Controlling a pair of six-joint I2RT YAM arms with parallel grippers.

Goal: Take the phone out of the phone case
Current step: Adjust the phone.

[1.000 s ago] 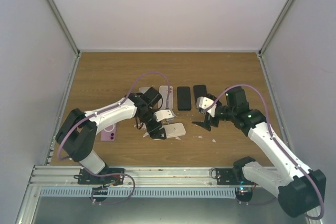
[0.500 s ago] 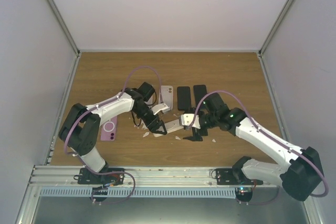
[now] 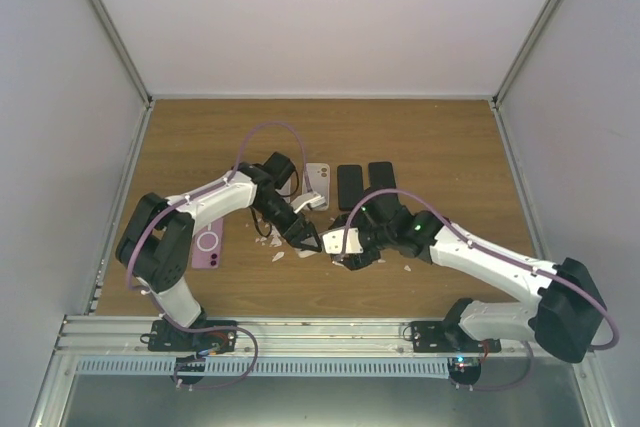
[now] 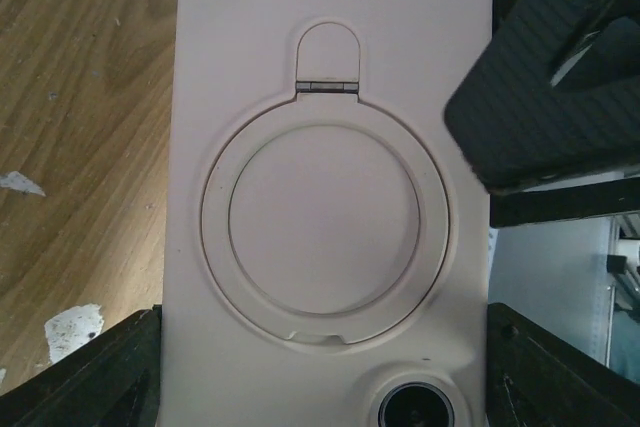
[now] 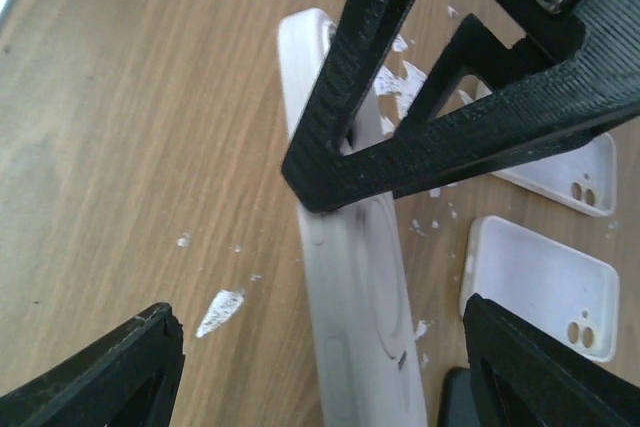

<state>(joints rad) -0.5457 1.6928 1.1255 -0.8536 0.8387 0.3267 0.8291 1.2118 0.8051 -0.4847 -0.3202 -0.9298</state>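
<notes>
A pale beige phone case (image 4: 325,217) with a round ring stand fills the left wrist view. A dark camera lens (image 4: 415,409) shows in its hole. My left gripper (image 4: 325,372) is shut on its two long edges and holds it on edge above the table (image 3: 330,239). In the right wrist view the case (image 5: 355,307) stands edge-on between my right gripper's (image 5: 320,372) wide-open fingers, not touching them. The left gripper's black fingers (image 5: 450,97) clamp its far end. From above, the right gripper (image 3: 348,250) sits right against the case.
Two empty white cases (image 5: 545,287) (image 5: 570,172) lie behind. Two black phones (image 3: 350,185) (image 3: 381,175) and a white case (image 3: 318,179) lie in a row at the back. A purple case (image 3: 208,244) lies at the left. White scraps (image 5: 218,312) dot the wood.
My right arm has swung left and down from beside the black phones to the case, its open fingers now on either side of it. My left gripper has kept hold of the case and shifted slightly.
</notes>
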